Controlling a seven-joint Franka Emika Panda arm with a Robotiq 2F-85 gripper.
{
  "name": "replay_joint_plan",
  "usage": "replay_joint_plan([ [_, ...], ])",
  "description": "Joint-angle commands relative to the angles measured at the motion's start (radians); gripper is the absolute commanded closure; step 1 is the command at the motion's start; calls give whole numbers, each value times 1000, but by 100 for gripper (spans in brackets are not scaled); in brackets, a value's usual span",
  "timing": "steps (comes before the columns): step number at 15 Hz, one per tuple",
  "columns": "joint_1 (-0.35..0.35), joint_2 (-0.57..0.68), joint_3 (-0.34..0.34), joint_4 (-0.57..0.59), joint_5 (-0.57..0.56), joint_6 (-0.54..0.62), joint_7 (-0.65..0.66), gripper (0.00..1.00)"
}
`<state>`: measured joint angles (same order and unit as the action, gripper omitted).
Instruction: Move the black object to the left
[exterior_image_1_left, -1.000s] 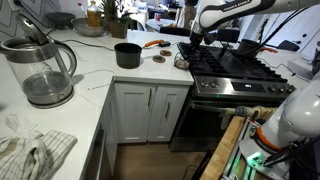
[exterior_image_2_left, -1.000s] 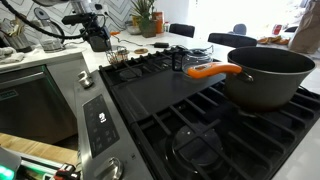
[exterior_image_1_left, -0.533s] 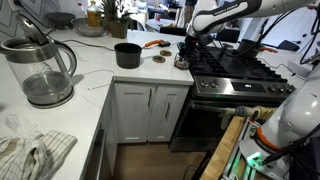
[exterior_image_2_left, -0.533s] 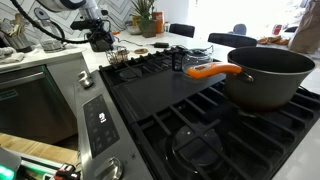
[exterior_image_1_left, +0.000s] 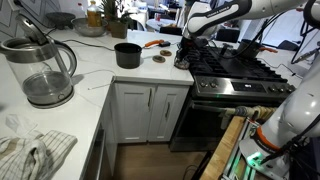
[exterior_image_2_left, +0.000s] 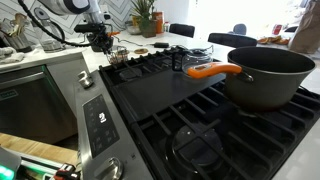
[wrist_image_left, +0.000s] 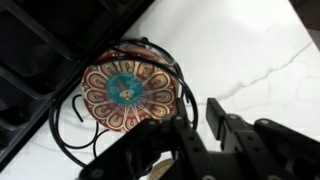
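Note:
The black object (exterior_image_1_left: 127, 55) is a short, wide matte pot standing on the white counter (exterior_image_1_left: 100, 78), left of the stove. My gripper (exterior_image_1_left: 186, 46) hangs above the counter at the stove's left edge, well to the right of the pot and not touching it. In the wrist view the gripper (wrist_image_left: 199, 111) has its jaws drawn close, with a thin strip of counter showing between them and nothing held. The pot does not show in the wrist view. In an exterior view the gripper (exterior_image_2_left: 100, 40) hovers at the far end of the stove.
A patterned round disc in a black wire stand (wrist_image_left: 127, 92) sits just below the gripper by the stove grates (wrist_image_left: 40, 60). A small tan disc (exterior_image_1_left: 158, 58), an orange tool (exterior_image_1_left: 152, 44), a glass kettle (exterior_image_1_left: 40, 70) and a cloth (exterior_image_1_left: 30, 155) share the counter. A large pan (exterior_image_2_left: 270, 75) occupies the stove.
The gripper has moved a little left, away from the stove toward the counter, and its jaws have gone from wide apart to nearly together.

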<state>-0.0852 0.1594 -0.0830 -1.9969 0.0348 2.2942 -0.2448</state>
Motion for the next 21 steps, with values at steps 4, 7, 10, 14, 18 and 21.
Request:
replay_joint_plan([
  [4,-9,53,9,37,-2,19,15,86],
  [7,-9,61,8,45,-9,21,16,84],
  [10,-8,65,9,48,-15,27,15,88],
  [14,-7,67,11,47,-20,36,13,96],
  [18,-2,56,10,47,-43,25,13,99],
  [21,9,32,17,53,-74,-12,6,99],
])
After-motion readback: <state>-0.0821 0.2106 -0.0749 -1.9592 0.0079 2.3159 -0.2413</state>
